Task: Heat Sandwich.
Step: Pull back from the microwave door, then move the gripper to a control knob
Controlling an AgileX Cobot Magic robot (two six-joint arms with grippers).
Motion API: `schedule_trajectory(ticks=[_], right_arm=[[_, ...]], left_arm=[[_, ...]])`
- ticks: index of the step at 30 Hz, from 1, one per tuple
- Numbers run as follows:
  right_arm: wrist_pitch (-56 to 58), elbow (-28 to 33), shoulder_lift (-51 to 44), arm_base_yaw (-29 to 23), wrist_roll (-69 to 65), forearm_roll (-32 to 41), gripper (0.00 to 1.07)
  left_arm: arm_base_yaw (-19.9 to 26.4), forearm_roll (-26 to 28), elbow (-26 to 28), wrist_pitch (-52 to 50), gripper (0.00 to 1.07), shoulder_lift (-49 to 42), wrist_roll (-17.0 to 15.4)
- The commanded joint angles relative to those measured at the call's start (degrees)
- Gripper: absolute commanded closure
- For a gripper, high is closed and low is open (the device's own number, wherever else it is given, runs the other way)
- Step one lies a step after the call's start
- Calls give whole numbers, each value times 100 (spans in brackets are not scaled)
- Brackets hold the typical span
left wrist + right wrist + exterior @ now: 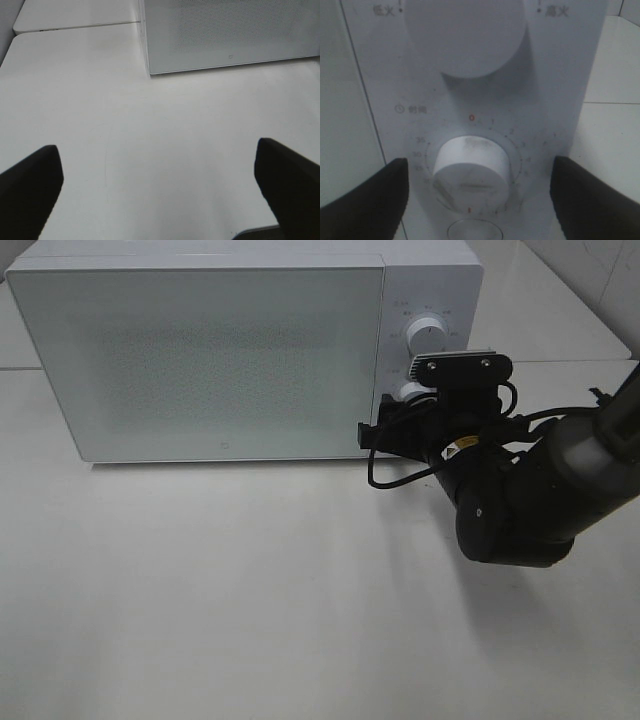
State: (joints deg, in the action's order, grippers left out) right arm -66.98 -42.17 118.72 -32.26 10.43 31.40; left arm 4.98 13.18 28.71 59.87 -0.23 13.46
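Nearest the high camera, the black right arm (530,500) fills the right middle of the frame and reaches up and left to the control panel of the white microwave (230,360), which spans the upper part of the frame. Its door (200,360) is closed and frosted. The right gripper (400,415) is at the lower timer knob (472,167), below the upper knob (467,35). Its jaws stand spread, one dark finger (365,200) on either side of the timer knob, each clear of it and holding nothing. The left gripper (160,190) is also wide apart and empty, over the bare white table (250,590) near the microwave's front corner. No view shows the sandwich, so its place cannot be told.
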Motion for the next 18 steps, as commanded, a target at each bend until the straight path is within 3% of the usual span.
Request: schedule_trajectory(ticks=[1, 7, 16, 18], right_arm=[[0, -80, 0, 11, -11, -86, 36], [0, -80, 0, 11, -11, -86, 44], [29, -74, -166, 11, -6, -86, 63], [52, -74, -172, 11, -6, -80, 75]], left_arm=[[0, 34, -11, -34, 5, -155, -40], [0, 34, -11, -34, 5, -155, -40], [0, 34, -11, -34, 5, -155, -40], [0, 34, -11, -34, 5, -155, -40]])
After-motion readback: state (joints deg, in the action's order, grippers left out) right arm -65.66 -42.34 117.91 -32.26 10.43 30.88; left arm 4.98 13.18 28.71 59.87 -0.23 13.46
